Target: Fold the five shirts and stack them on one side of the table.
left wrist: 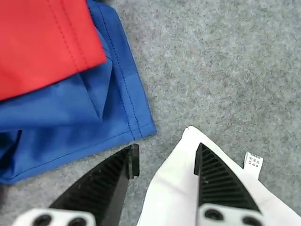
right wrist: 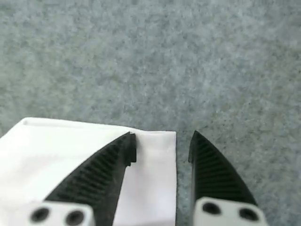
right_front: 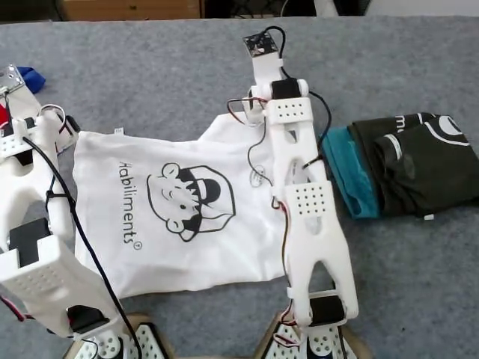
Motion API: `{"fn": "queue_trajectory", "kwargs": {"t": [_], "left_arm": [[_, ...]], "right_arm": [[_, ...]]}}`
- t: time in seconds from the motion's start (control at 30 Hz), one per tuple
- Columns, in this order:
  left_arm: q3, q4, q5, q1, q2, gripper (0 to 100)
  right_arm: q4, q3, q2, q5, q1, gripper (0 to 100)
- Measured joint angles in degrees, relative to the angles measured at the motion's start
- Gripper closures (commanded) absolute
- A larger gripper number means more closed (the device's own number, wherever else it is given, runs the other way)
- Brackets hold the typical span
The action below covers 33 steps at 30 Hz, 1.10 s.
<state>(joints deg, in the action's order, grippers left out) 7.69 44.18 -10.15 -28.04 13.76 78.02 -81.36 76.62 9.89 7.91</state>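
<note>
L tool [left wrist: 164,157] w/ jaws apart over white shirt [right_front: 179,250] corner; R tool [right wrist: 162,146] likewise at sleeve hem, nothing gripped.

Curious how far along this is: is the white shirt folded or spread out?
Spread out. The white shirt lies flat on the grey table with its whole printed front showing.

High view looks down over the table [right_front: 150,67]; wrist views closely face white shirt [right_front: 239,247] edges.

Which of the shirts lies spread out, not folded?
The white shirt with the black drawing lies flat. The dark shirt and teal shirt are folded; the red shirt and blue shirt lie bunched up.
</note>
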Motion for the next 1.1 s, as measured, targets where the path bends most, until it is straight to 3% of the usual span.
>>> {"fn": "queue_trajectory", "kwargs": {"t": [0.37,0.63,0.9,1.1], "left_arm": [[0.88,0.00,0.00,0.00,0.00,79],[0.88,0.00,-0.26,0.00,0.00,78],[0.70,0.00,-7.30,-0.70,0.00,78],[0.00,0.00,-12.57,1.67,0.00,78]], "right_arm": [[-0.26,1.05,-0.09,-0.18,-0.35,98.8],[-0.26,1.05,-0.09,-0.18,-0.79,98.7],[4.57,-10.55,-0.09,-0.18,-5.36,98.7],[6.95,-9.93,0.18,0.88,-8.44,98.7]]}}
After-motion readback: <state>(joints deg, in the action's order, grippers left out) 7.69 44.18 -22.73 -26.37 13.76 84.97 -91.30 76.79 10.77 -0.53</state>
